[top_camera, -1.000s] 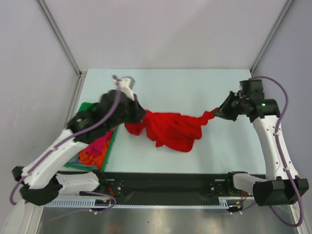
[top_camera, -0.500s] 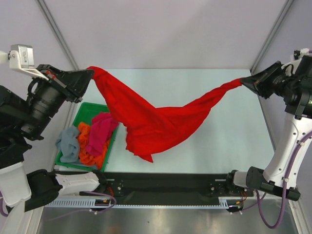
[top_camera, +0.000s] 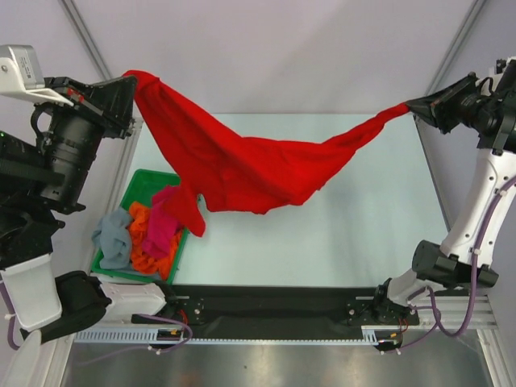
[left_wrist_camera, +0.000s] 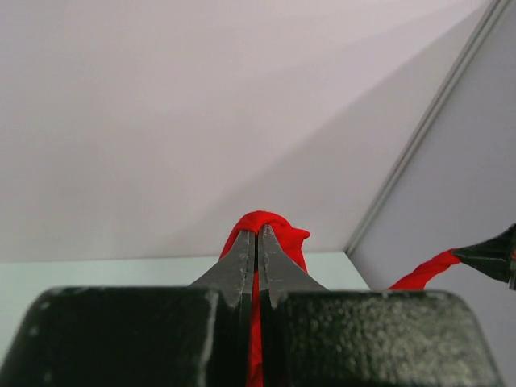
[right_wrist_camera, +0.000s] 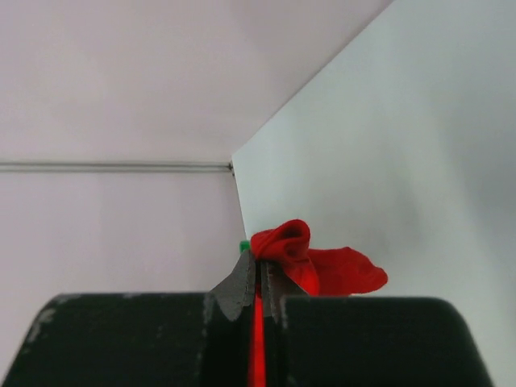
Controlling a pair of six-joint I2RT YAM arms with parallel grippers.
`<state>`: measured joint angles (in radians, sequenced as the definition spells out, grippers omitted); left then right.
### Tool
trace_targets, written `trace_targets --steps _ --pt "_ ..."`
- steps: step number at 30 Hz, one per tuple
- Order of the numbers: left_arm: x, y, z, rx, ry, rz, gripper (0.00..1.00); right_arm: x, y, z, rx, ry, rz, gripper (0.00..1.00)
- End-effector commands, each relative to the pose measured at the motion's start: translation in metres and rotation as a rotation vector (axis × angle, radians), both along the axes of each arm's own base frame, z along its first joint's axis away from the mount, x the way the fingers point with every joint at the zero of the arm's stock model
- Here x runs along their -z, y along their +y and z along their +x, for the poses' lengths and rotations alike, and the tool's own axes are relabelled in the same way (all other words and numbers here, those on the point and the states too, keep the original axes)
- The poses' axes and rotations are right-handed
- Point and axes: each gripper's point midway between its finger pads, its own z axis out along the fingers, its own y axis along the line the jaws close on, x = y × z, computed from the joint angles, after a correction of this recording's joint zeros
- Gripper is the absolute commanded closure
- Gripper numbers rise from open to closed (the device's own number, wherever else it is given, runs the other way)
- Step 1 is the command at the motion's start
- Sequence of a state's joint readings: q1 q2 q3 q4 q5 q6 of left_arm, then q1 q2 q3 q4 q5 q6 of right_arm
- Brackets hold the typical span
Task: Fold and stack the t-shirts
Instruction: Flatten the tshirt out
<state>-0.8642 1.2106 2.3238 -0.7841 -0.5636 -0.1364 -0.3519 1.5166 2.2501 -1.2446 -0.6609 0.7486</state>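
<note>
**Red t-shirt**: Soft, matte, bright cloth. You have it strung in the air between both hands. It sags in a wide, creased belly above the table. One tail hangs down over the right rim of the green tray.

**Left hand**: Dark, grainy fingers pressed together on a bunched corner of the shirt, high at the far left. Your wrist view shows a red knob of cloth poking past the tips.

**Right hand**: Pointed dark fingers pinched on the opposite end, where the cloth is drawn into a thin rope, high at the far right.

**Green tray:** Rigid, rectangular, at the table's left edge. It holds a crumpled orange shirt, a magenta-pink shirt and a grey-blue shirt, heaped together.

**Hard to make out:** The red shirt's sleeves and neckline are lost in the folds. The hanging tail covers part of the magenta-pink shirt. Both wrist views show mostly wall.

**Edges and room:** Smooth, pale table shows beneath and to the right of the shirt. Each hand sits close to a side wall panel.
</note>
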Motion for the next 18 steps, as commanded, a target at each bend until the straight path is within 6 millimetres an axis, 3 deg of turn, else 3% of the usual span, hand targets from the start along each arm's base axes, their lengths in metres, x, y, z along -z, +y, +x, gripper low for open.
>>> trace_targets --steps 1,3,6,8,10,12,16,17,18 --pt "-0.027 0.028 -0.002 -0.119 -0.087 -0.017 1.00 -0.029 -0.019 0.020 0.040 -0.106 -0.003 1.00" --pt "-0.022 0.031 0.000 -0.137 -0.075 -0.007 1.00 -0.045 -0.027 0.018 0.060 -0.153 -0.016 1.00" --pt "-0.002 0.029 0.001 -0.131 -0.027 -0.011 1.00 -0.052 -0.046 0.009 0.100 -0.164 0.009 1.00" --pt "0.007 0.033 -0.009 -0.093 -0.003 -0.063 0.99 -0.057 -0.053 -0.008 0.127 -0.182 -0.010 1.00" --pt "0.034 0.024 -0.007 -0.063 0.062 -0.070 1.00 -0.055 -0.054 -0.022 0.145 -0.170 -0.061 1.00" --pt "0.054 0.034 -0.018 -0.052 0.096 -0.096 0.99 -0.060 -0.048 -0.038 0.163 -0.189 -0.098 1.00" --pt "0.098 0.050 -0.039 -0.021 0.203 -0.192 1.00 -0.085 -0.038 -0.058 0.206 -0.270 -0.124 1.00" --pt "0.126 0.049 -0.040 -0.029 0.279 -0.146 1.00 -0.090 -0.037 -0.061 0.222 -0.281 -0.106 1.00" --pt "0.137 0.048 -0.044 -0.013 0.320 -0.171 1.00 -0.100 -0.033 -0.067 0.228 -0.315 -0.101 1.00"
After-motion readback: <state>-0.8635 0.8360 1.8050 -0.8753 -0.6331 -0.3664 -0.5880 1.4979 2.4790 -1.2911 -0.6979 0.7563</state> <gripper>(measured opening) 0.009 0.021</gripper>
